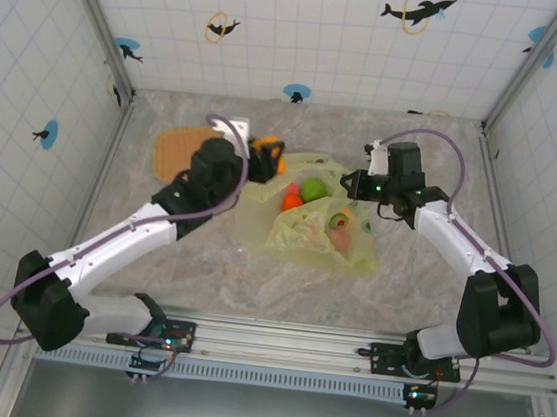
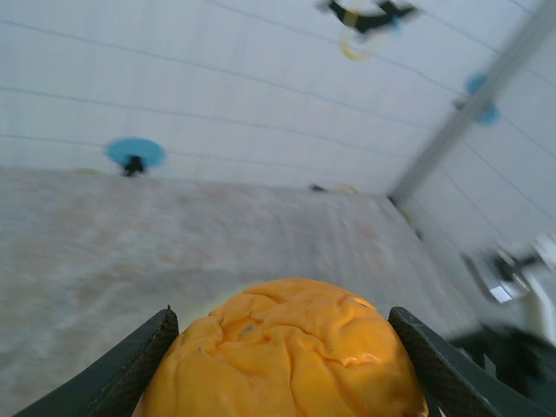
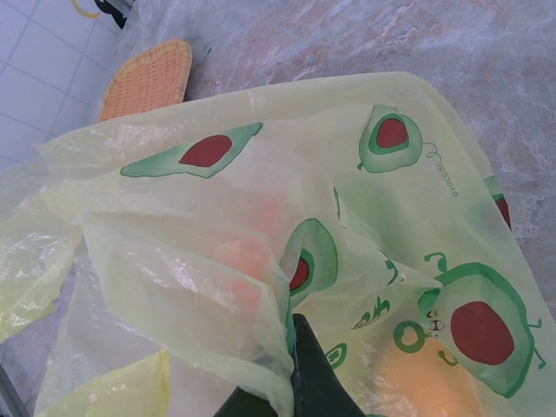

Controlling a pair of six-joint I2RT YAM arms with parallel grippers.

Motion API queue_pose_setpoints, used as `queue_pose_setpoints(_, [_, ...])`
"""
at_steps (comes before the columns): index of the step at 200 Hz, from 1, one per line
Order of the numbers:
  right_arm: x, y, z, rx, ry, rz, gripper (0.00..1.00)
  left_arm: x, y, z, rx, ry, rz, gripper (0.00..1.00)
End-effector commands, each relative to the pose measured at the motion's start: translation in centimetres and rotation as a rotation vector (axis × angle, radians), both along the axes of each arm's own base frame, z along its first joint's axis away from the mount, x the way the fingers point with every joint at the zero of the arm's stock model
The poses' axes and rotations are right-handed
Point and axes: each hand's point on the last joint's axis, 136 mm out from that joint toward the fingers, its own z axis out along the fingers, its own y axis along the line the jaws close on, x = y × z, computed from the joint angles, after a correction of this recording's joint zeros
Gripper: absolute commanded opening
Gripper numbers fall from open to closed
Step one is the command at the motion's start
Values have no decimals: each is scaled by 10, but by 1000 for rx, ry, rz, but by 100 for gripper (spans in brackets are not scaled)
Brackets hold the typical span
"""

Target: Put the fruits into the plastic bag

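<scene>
My left gripper (image 1: 268, 154) is shut on a wrinkled orange fruit (image 2: 282, 352), held between its dark fingers (image 2: 130, 373) at the left edge of the plastic bag (image 1: 306, 234). The bag is translucent yellow-green with avocado prints and lies open at the table's centre. Inside it sit a green fruit (image 1: 313, 189), a red-orange fruit (image 1: 291, 201) and a pinkish fruit (image 1: 338, 237). My right gripper (image 1: 355, 185) is shut on the bag's edge (image 3: 287, 347) and holds it up. Orange (image 3: 417, 373) and reddish (image 3: 248, 252) fruits show blurred through the plastic.
A flat orange-tan woven tray (image 1: 178, 149) lies left of the bag, behind my left arm; it also shows in the right wrist view as the woven tray (image 3: 148, 78). Tiled walls and metal posts (image 1: 122, 80) close in the marble table (image 1: 250, 286).
</scene>
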Motion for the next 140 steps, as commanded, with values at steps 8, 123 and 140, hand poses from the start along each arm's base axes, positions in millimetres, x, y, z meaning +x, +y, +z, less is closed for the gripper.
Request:
queue_pose_setpoints(8, [10,7,19,20,-50,9,0,-28,-37,-40,158,-8,-122,56])
queue_pose_setpoints(123, [4,6,18,19,-53,16,0,-8,-48,-169,820,31,-179,57])
queue_pose_setpoints(140, [5,8,21,33,-57,20,0,4,-47,-177,869,31,-126,58])
